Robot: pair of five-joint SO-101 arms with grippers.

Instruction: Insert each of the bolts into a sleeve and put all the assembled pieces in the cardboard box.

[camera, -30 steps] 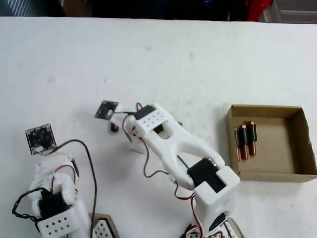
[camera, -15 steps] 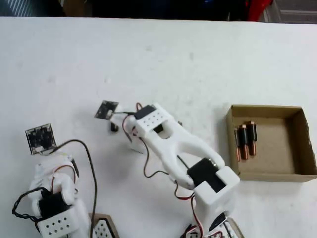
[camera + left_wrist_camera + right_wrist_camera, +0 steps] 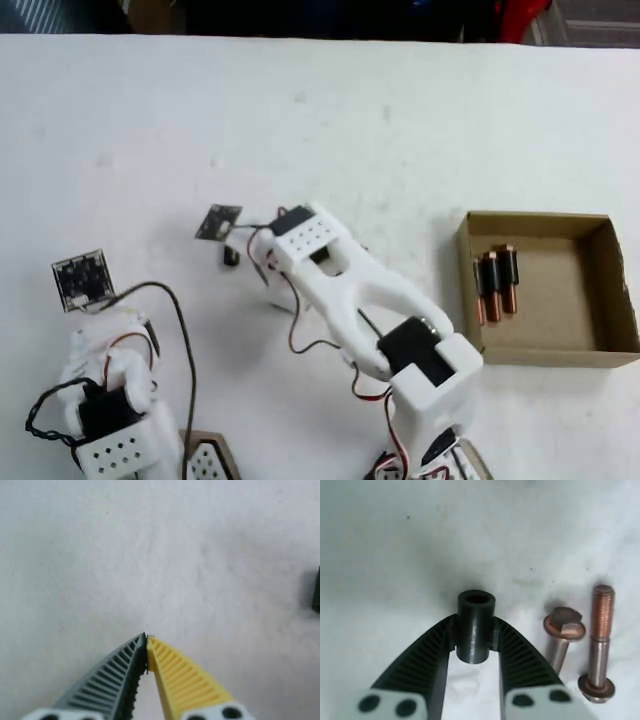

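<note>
A black sleeve (image 3: 475,625) stands upright on the white table, and my right gripper (image 3: 475,626) is shut on it with a black finger on each side. Two copper bolts lie on the table just beside it, one partly hidden by the finger. From above, the right arm (image 3: 350,290) stretches to the table's middle, with the sleeve (image 3: 231,256) dark at its tip. My left gripper (image 3: 146,641) is shut on nothing, its grey and yellow fingers meeting over bare table. The cardboard box (image 3: 560,355) at the right holds assembled pieces (image 3: 497,283).
The left arm (image 3: 105,400) sits folded at the near left corner. A dark object (image 3: 316,587) shows at the edge of the left wrist view. Open white table spreads across the far half and between the arm and the box.
The right arm's wrist has shifted very slightly over the sleeve. The left arm and the box contents have not moved.
</note>
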